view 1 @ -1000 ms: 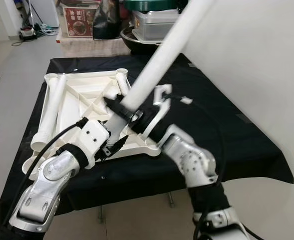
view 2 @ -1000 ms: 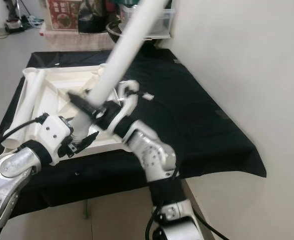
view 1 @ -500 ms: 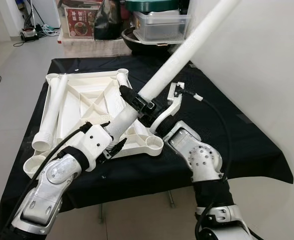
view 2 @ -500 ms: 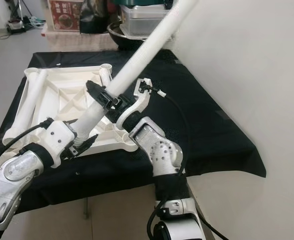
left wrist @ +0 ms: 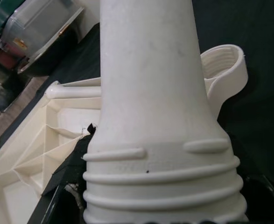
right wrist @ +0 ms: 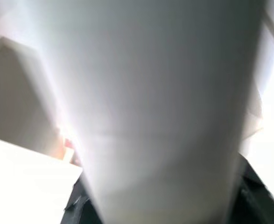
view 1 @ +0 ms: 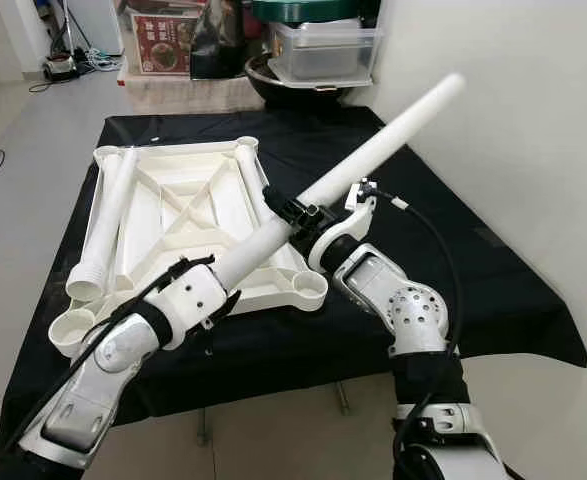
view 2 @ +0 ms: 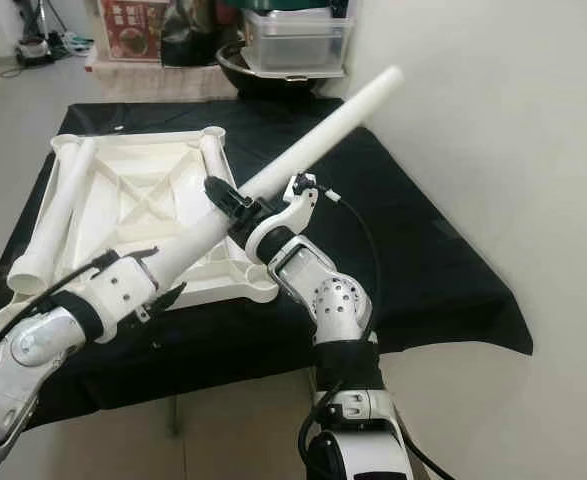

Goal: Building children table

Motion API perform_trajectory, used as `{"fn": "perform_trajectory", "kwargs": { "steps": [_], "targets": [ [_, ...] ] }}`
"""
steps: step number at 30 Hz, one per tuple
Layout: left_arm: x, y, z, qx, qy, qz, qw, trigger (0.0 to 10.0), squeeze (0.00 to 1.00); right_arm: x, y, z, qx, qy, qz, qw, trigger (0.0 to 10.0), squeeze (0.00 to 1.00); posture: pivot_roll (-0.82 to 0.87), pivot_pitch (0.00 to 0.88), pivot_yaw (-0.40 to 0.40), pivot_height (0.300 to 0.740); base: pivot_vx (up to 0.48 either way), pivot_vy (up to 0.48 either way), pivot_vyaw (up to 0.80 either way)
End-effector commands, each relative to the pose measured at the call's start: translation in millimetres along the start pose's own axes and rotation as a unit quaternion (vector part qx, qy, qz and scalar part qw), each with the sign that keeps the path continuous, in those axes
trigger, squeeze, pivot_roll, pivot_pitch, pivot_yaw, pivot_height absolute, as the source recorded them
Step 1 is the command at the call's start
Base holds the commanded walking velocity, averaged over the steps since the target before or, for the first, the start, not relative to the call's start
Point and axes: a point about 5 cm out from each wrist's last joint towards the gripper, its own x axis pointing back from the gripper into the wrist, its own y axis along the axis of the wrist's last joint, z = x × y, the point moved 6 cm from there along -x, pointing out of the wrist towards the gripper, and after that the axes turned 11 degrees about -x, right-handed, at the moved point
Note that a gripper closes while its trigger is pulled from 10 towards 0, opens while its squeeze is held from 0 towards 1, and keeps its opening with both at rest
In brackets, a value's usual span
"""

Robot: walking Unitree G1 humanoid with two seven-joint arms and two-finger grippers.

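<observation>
Left eye view: both hands grip the long white plastic table leg (view 1: pixel 373 148), left hand (view 1: pixel 205 287) at its threaded base, right hand (view 1: pixel 298 213) clamped mid-tube.

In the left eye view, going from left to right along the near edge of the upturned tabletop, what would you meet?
Empty corner socket → left pincer gripping the table leg's threaded end → second empty corner socket → right arm.

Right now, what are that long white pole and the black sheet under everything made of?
The pole looks like moulded plastic: matt off-white, with raised thread ridges at the thick end. The sheet seems to be cloth, dull black and draping limply over the edge.
</observation>
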Motion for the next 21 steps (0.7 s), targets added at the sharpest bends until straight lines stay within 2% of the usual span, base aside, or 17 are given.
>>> {"fn": "perform_trajectory", "kwargs": {
  "steps": [1,12,13,14,15,19,21],
  "targets": [
    [-1.2,15.6,-12.6,-0.031,-0.03,-0.037,0.998,10.0,0.0,-25.6,-41.7,49.3,-0.058,0.057,0.038,0.996,0.0,0.0,0.11,0.0,-0.074,0.74,0.0,0.0,0.0],
    [-3.1,10.4,-14.9,-0.047,-0.033,-0.031,0.998,10.0,0.0,-23.2,-42.1,54.6,-0.072,0.046,0.044,0.995,0.0,0.0,0.11,0.0,-0.073,0.74,0.0,0.0,0.0],
    [-2.1,9.0,-8.7,-0.052,-0.018,-0.033,0.998,10.0,0.29,-22.7,-41.0,54.1,-0.071,0.042,0.044,0.996,0.0,0.0,0.11,0.0,-0.075,0.74,0.0,0.0,0.0],
    [-2.1,9.0,-8.7,-0.052,-0.018,-0.033,0.998,10.0,0.29,-22.7,-41.0,54.1,-0.071,0.042,0.044,0.996,0.0,0.0,0.11,0.0,-0.075,0.74,0.0,0.0,0.0],
    [-1.1,8.8,-2.4,-0.043,-0.002,-0.035,0.998,10.0,1.0,-22.5,-39.5,53.9,-0.066,0.042,0.042,0.996,0.0,0.0,0.11,0.0,-0.076,0.74,0.0,0.0,0.0],
    [1.6,10.2,6.1,-0.029,0.02,-0.041,0.999,10.0,1.0,-22.0,-35.8,54.6,-0.058,0.043,0.037,0.997,0.0,0.0,0.11,0.0,-0.077,0.74,0.0,0.0,0.0],
    [7.8,12.7,15.1,-0.013,0.046,-0.045,0.998,10.0,1.0,-22.9,-22.9,54.4,-0.034,0.046,0.017,0.998,0.0,0.0,0.11,0.0,-0.081,0.74,0.0,0.0,0.0]
  ]
}}
